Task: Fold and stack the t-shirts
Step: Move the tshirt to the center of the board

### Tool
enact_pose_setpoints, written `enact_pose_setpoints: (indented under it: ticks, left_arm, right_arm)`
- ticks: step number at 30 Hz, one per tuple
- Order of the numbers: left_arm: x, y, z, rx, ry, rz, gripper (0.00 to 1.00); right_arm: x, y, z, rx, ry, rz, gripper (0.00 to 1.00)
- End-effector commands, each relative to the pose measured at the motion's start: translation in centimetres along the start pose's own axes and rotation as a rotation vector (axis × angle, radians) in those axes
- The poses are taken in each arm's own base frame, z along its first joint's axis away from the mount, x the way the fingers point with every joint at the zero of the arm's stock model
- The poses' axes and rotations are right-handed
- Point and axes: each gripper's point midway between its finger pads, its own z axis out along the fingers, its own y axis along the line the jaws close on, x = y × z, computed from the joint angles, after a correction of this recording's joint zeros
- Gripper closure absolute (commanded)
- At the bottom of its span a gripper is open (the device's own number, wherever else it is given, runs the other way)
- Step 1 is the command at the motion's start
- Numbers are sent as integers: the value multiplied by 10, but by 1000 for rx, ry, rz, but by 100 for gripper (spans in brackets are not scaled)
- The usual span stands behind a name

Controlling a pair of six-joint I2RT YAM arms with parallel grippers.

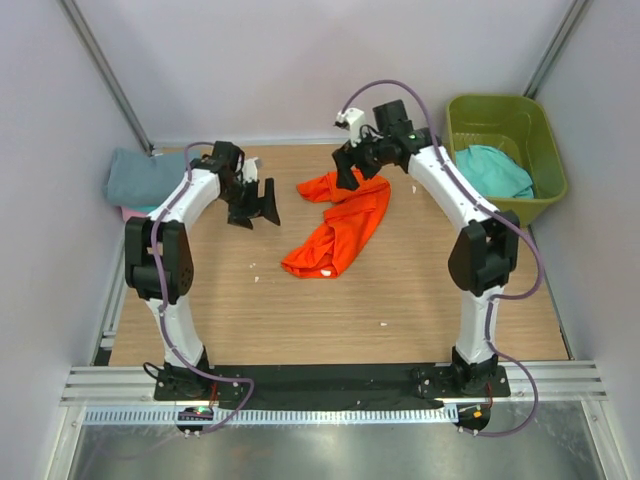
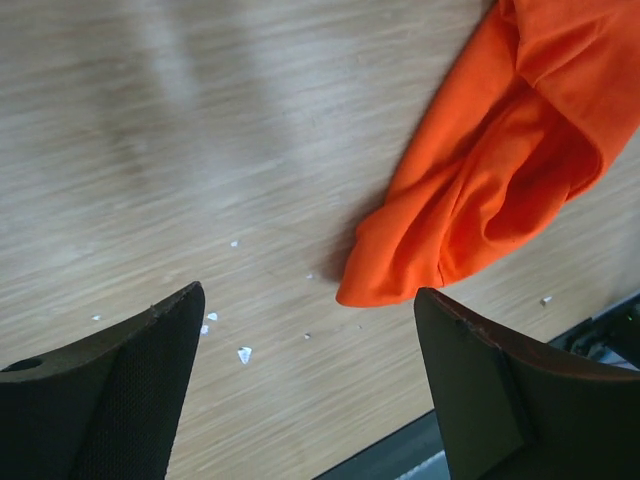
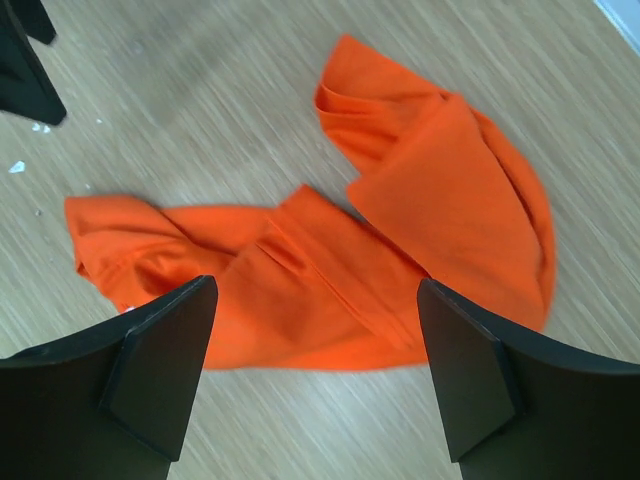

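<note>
A bright orange t-shirt (image 1: 340, 222) lies crumpled on the wooden table (image 1: 300, 320), stretched from back centre toward the middle. In the right wrist view the orange t-shirt (image 3: 400, 240) spreads below my right gripper (image 3: 315, 330), which hangs open above its far end (image 1: 352, 172) with nothing between the jaws. My left gripper (image 1: 255, 205) is open too, left of the shirt and apart from it; its view shows bare wood and the orange t-shirt (image 2: 500, 160) at the upper right. A folded grey-blue t-shirt (image 1: 140, 178) sits at the far left on a pink t-shirt (image 1: 134, 212). A teal t-shirt (image 1: 492, 170) lies in the tub.
An olive-green plastic tub (image 1: 505, 115) stands at the back right corner. White walls close the table on the left, back and right. Small white scraps (image 2: 243, 353) lie on the wood near the left gripper. The black base rail (image 1: 320, 380) runs along the near edge.
</note>
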Motion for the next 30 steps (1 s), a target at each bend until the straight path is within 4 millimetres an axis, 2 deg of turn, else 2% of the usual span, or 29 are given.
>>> enact_pose_setpoints:
  ticks: [1,2,3,4,5,6,7,8,11,15,21,23,27,30]
  left_arm:
    - [13,-23,-2,118,31,3,14]
    - [20,-30,2,121,62,34,18]
    - [35,-29,4,101,128,96,20]
    - [35,-35,3,82,144,148,21]
    - [48,-50,10,75,192,225,23]
    - [58,-54,12,66,229,286,23]
    - [59,-57,12,28,228,328,23]
    - [63,-73,14,28,217,435,23]
    - [69,-93,18,-29,215,583,22]
    - [71,-102,31,-70,235,647,22]
    - [69,-99,58,-116,280,650,22]
    - [71,-92,73,-138,312,637,22]
    - [60,-86,90,-176,306,652,23]
    - [54,-87,95,-183,290,659,30]
  right_arm:
    - [-31,21,6,-66,-63,-21,13]
    - [-33,18,6,-49,-73,4,12]
    - [-32,14,8,-25,-80,73,10]
    - [-28,2,4,13,-84,107,10]
    - [-30,-1,-3,28,-101,133,10]
    - [-22,-6,-3,42,-98,159,10]
    - [-19,-9,-6,54,-98,179,10]
    - [-10,-15,-12,76,-89,193,9]
    - [6,-22,-20,99,-64,217,9]
    - [15,-28,-38,137,-62,230,9]
    - [27,-34,-48,168,-59,245,9]
    - [29,-37,-48,173,-60,252,9]
    - [28,-41,-48,182,-68,256,9]
    - [27,-42,-47,182,-72,261,9]
